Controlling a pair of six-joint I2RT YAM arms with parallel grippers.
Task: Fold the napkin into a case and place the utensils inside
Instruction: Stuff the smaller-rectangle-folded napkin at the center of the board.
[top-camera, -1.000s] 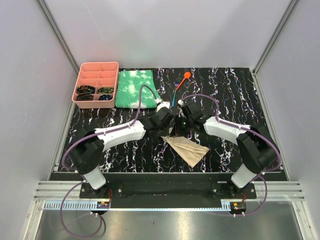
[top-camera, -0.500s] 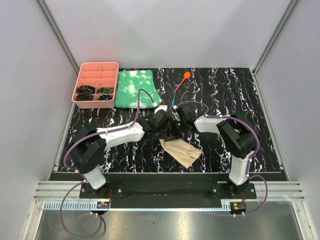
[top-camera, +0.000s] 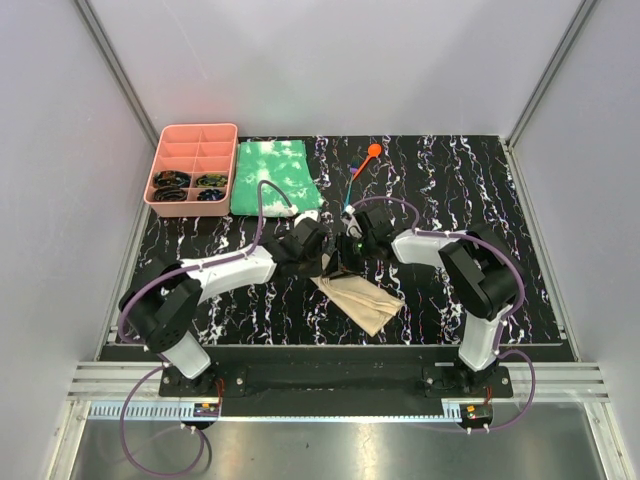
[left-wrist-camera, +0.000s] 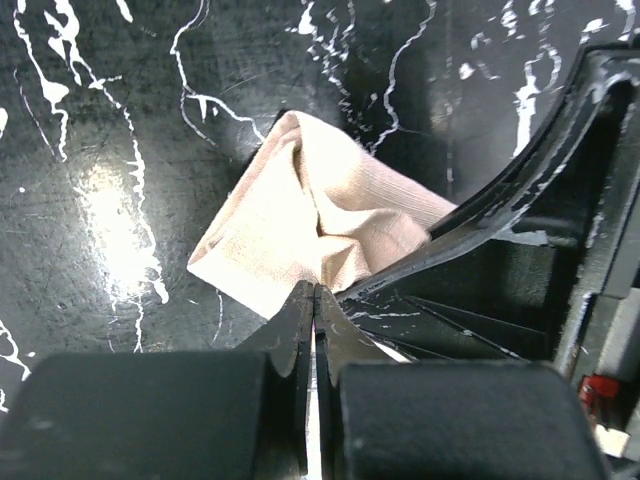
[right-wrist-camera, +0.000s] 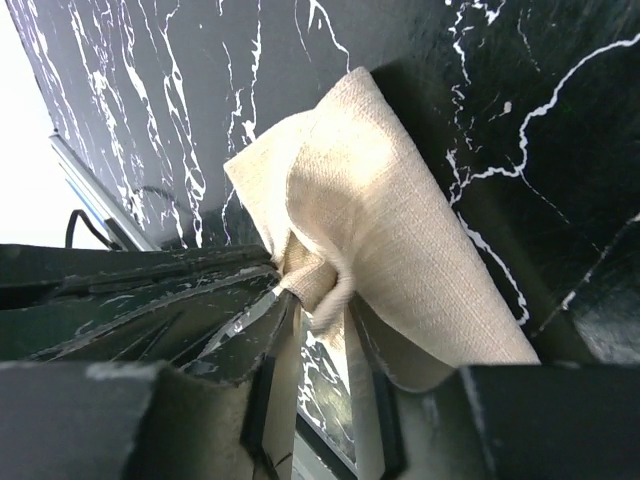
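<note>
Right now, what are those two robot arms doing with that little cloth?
They are folding the tan napkin in the middle of the table. The left claw is shut, pinching a bunched edge of it. The right claw is open, with a fold of the cloth between its fingers. Part of the napkin is lifted and doubled over. The orange spoon and the blue utensil lie farther back on the table, not yet in the napkin.
</note>
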